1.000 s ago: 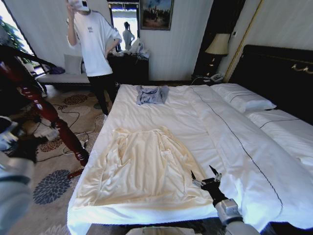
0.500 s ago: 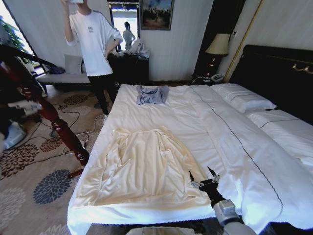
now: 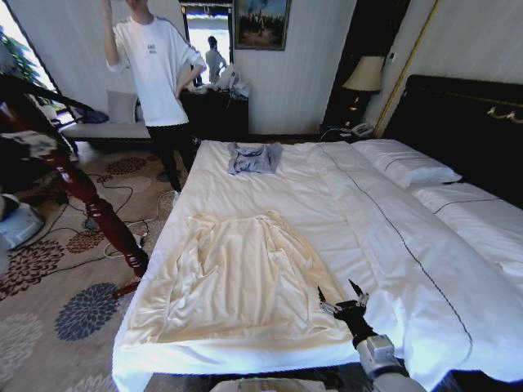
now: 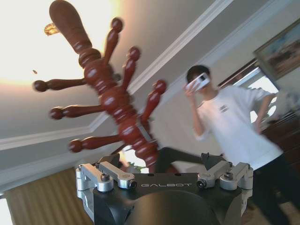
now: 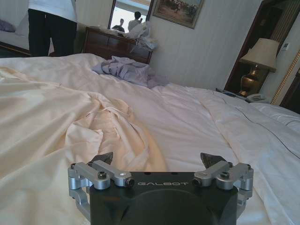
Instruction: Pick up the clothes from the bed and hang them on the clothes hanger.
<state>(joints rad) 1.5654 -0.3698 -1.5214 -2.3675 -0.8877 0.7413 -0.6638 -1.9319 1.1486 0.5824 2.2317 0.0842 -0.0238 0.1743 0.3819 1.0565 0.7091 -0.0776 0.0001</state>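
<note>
Head view: the cream shirt lies flat on the bed, its hem corner just left of the right gripper, whose fingers spread wide; the left gripper, likewise spread, faces the dark-red post

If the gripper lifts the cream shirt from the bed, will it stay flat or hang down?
The cream shirt will probably hang limp: its thin fabric already lies in soft folds. It looks light. Lifted at one edge by the open right gripper, it would likely drag across the bed.
</note>
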